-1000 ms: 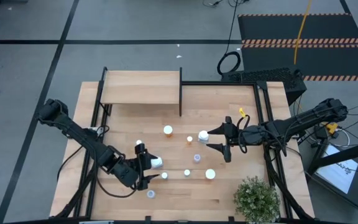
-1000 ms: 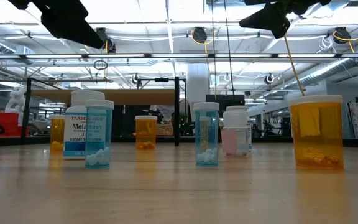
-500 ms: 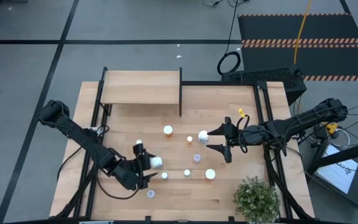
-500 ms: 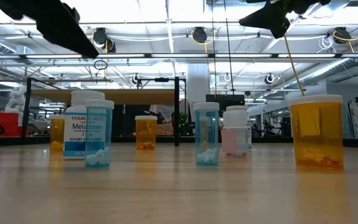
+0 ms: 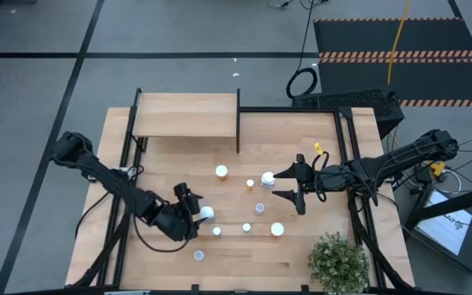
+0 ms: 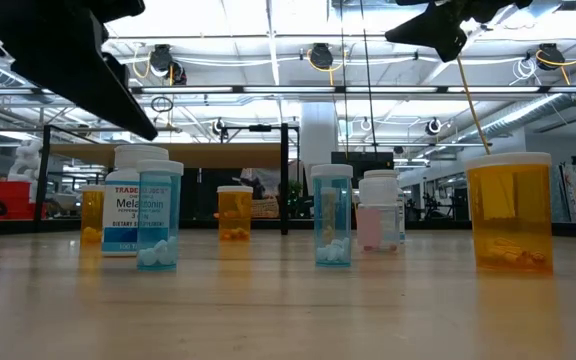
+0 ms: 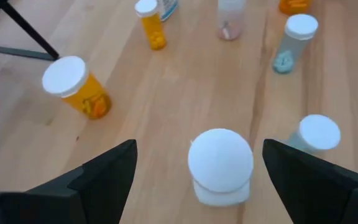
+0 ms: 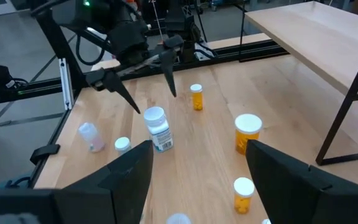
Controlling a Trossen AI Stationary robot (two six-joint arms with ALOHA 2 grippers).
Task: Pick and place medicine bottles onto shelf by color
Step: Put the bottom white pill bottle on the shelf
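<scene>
Left gripper (image 5: 193, 215) sat low over the front-left of the table (image 5: 170, 156), jaws spread wide and holding nothing. In the left wrist view a white-capped bottle (image 7: 220, 165) stood on the wood between its fingers (image 7: 107, 174), not touched by either. Right gripper (image 5: 289, 187) hung mid-table on the right, jaws also wide apart and empty, with a white cap (image 5: 267, 176) just beside its tips.

Medicine bottles (image 5: 247, 206) were scattered upright over the middle and front of the table, none on the shelf (image 5: 185, 115), which stood at the back-left with its black upright panel (image 5: 238, 121) at the right end.

Readable text, low view: the white bottle (image 6: 126, 205) carried a label with "TRADE…" in red on top, "Melatonin" in blue below, then small print I couldn't make out. The bluish-clear bottle (image 6: 159, 213) overlapped part of it. The big amber bottle (image 6: 509, 212) at right showed no legible print.
</scene>
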